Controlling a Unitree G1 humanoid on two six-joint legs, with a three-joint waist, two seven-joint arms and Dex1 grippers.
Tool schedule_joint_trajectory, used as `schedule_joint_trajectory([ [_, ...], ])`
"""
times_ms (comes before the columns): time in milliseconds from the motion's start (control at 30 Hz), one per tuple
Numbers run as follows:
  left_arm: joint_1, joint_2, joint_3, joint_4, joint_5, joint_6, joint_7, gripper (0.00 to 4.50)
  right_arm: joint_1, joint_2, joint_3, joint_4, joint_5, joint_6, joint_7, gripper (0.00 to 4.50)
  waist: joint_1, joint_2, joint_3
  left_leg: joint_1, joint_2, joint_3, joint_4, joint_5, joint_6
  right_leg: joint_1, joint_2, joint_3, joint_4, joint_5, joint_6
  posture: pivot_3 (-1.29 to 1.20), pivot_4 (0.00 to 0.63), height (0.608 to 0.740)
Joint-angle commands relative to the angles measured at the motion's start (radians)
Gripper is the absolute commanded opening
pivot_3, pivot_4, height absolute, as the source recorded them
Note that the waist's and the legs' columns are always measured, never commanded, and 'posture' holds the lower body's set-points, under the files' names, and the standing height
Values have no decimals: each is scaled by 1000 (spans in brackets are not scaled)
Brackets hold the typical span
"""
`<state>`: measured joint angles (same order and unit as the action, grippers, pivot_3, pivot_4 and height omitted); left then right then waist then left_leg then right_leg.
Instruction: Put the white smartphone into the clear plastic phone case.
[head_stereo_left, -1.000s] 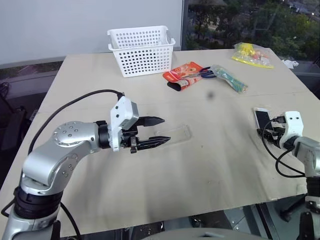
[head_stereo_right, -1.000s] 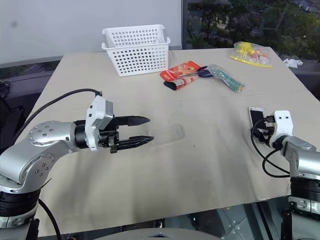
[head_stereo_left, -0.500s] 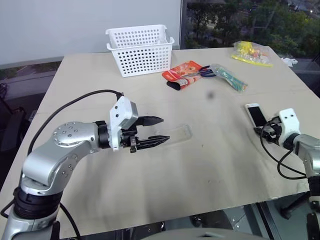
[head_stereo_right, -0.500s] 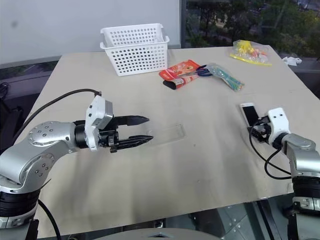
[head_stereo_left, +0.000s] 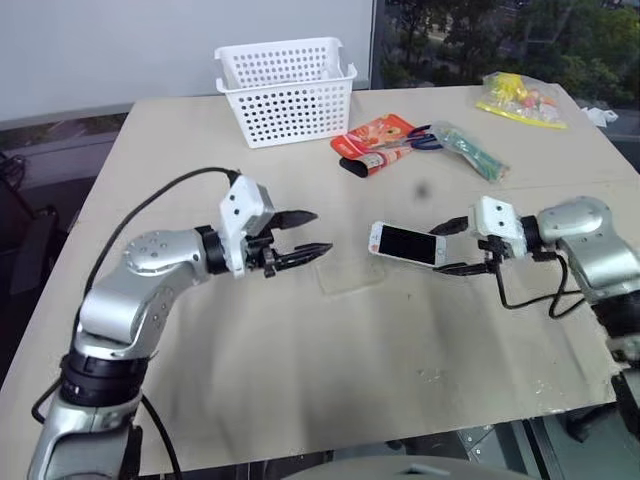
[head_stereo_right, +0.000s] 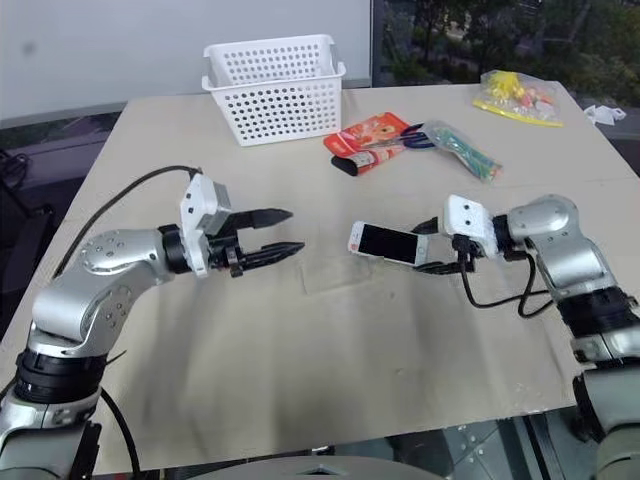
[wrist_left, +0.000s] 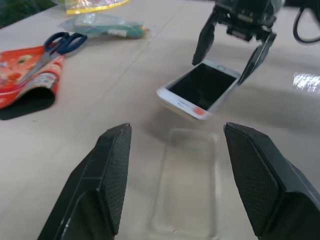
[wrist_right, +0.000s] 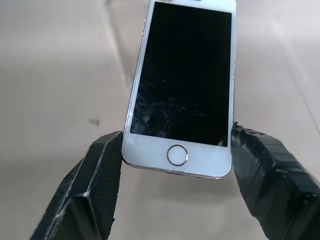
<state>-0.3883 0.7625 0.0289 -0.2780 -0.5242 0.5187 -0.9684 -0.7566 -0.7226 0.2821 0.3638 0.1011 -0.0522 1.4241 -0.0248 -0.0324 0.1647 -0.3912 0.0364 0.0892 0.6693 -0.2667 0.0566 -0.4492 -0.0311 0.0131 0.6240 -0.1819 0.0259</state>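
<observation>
Right tool (head_stereo_left: 452, 247) grips the white smartphone (head_stereo_left: 407, 243) by its two long edges at the home-button end, fingers (wrist_right: 95, 185) closed onto the sides, screen up, phone carried in the air just above the counter (head_stereo_left: 300, 370) and sticking out toward the left tool (head_stereo_left: 312, 232). Clear plastic phone case (wrist_left: 187, 180) lies flat on the counter, open side up as far as can be told, between the two tools, just ahead of the left tool's tips and just under and short of the phone's free end. Left tool is empty, fingers (wrist_left: 107, 180) spread about case-wide, hovering well above and behind the case, not touching it. Handling guess: phone is stiff, light, with slick glass and smooth metal edges, so an end-only pinch could let it pivot or slip; a hold nearer mid-length on the side edges would be steadier. Case is thin, light, a bit flexible and will likely skate on the counter when pushed, so the left tool should pin it by the rim or the far short end while one phone end is seated first. White basket (head_stereo_left: 285, 88), orange pouch (head_stereo_left: 375, 145), scissors (wrist_left: 57, 45) and bags sit well apart at the back.
</observation>
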Motion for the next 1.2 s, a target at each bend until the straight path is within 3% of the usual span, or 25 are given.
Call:
schedule_joint_trajectory([
  [33, -42, 23, -8, 55, 51, -75, -45, 2992, -132, 41, 51, 165, -75, -183, 65, 2861, 2, 0, 1, -1, 0, 0, 0, 0, 0, 0, 0, 0, 0, 0, 0, 0, 150, 740],
  [233, -112, 6, -47, 134, 129, -143, -57, 2992, -308, 141, 145, 447, -189, -430, 114, 2861, 9, 0, 2, -2, 0, 1, 1, 0, 0, -1, -1, -2, 1, 2, -3, 0, 150, 740],
  [467, -95, -61, -120, 45, 123, -101, -59, 2992, -343, 207, 166, 493, -187, -470, 162, 2861, 13, 0, 2, -8, 0, 0, 0, 3, -5, -5, -2, -4, 1, 4, 1, 0, 150, 740],
  [567, -78, -76, -157, 28, 139, -91, -59, 2294, -340, 215, 168, 482, -189, -466, 161, 2861, 12, 1, 2, -7, 0, -1, 1, 3, -6, -5, -2, -4, 2, 4, 1, 0, 150, 740],
  [700, -68, -89, -214, 36, 189, -98, -50, 486, -329, 215, 173, 442, -188, -439, 165, 2861, 10, 1, 2, -6, 0, -2, 1, 3, -5, -4, -1, -3, 3, 4, 1, 0, 150, 740],
  [767, -65, -105, -254, 70, 242, -118, -29, 187, -317, 214, 175, 405, -181, -415, 170, 2861, 11, 1, 2, -5, 0, -2, 2, 2, -4, -4, -1, -3, 5, 4, 1, 0, 150, 740],
  [1200, -18, -207, -365, 255, 436, -219, 61, 187, -274, 199, 198, 294, -173, -275, 187, 2861, 13, 1, 2, -6, 0, -2, 2, 3, -5, -4, -1, -4, 5, 5, 1, 0, 150, 740],
])
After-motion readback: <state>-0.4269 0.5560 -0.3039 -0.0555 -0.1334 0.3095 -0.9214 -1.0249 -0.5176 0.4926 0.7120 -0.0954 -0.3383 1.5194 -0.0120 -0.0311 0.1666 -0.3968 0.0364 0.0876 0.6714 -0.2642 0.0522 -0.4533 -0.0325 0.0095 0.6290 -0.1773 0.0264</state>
